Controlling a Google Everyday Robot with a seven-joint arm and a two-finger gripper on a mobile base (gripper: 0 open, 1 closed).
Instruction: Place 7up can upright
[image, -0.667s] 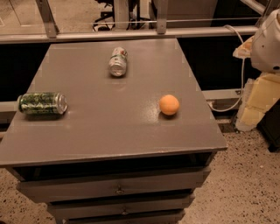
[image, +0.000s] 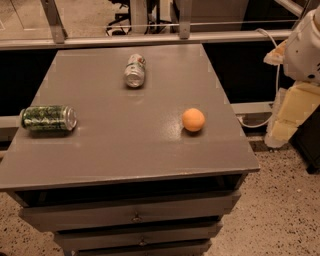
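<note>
- Nothing on the table has moved since the earlier frame: both cans and the orange sit where they were, and the arm at the right edge is in much the same spot.
- gripper (image: 286, 122): off the table, out past its right side, hanging below the white arm segment (image: 309, 47) and over the floor. It holds nothing; it's fully open.
- 7up can (image: 135, 70): lying on its side at the far middle of the grey table (image: 125, 160), long axis running roughly front to back, silver end facing the camera. Not upright. Well apart from the gripper.
- dark green can (image: 48, 118): also on its side, near the left edge, silver end pointing right.
- orange (image: 193, 120): right of centre, between the 7up can and the front-right corner, touching neither can.
- drawers (image: 135, 217): stacked under the tabletop at the front, closed.
- white cable (image: 272, 60): runs down behind the table's right side, near the arm.
</note>
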